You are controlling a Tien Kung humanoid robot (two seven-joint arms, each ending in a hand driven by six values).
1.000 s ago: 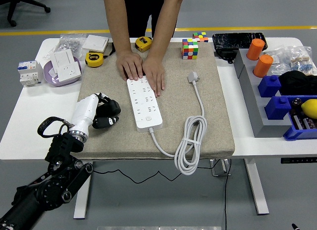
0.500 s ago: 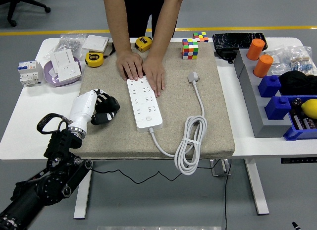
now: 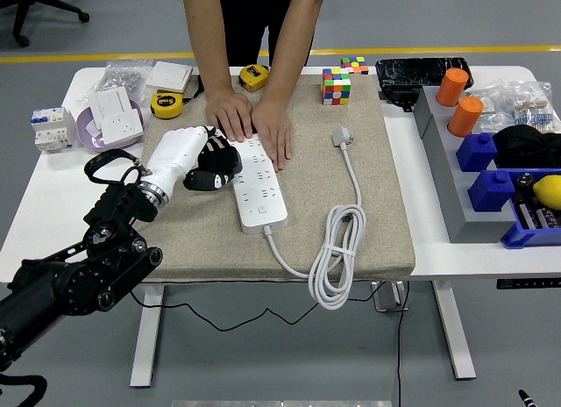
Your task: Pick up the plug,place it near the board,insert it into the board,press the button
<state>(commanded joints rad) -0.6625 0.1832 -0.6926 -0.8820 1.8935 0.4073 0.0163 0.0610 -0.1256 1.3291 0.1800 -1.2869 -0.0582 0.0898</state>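
A white power strip (image 3: 258,182) lies lengthwise in the middle of the beige mat (image 3: 386,205). Its white cable (image 3: 336,249) coils at the mat's front edge and runs up to the white plug (image 3: 342,137), which lies loose on the mat right of the strip. A person at the far side presses both hands (image 3: 252,124) on the strip's far end. My left hand (image 3: 210,166), white-backed with black fingers, hovers just left of the strip, fingers curled and holding nothing. The right arm is out of view.
Two yellow tape measures (image 3: 166,104), a Rubik's cube (image 3: 336,86), white switch boxes (image 3: 117,117) and a breaker (image 3: 51,129) sit at the back. Grey trays (image 3: 456,196) with orange cylinders (image 3: 465,115) and blue bins (image 3: 495,188) fill the right side.
My left hand has moved up and to the right, from the mat's left edge to right beside the power strip. The person's hands, the strip and the plug have stayed put.
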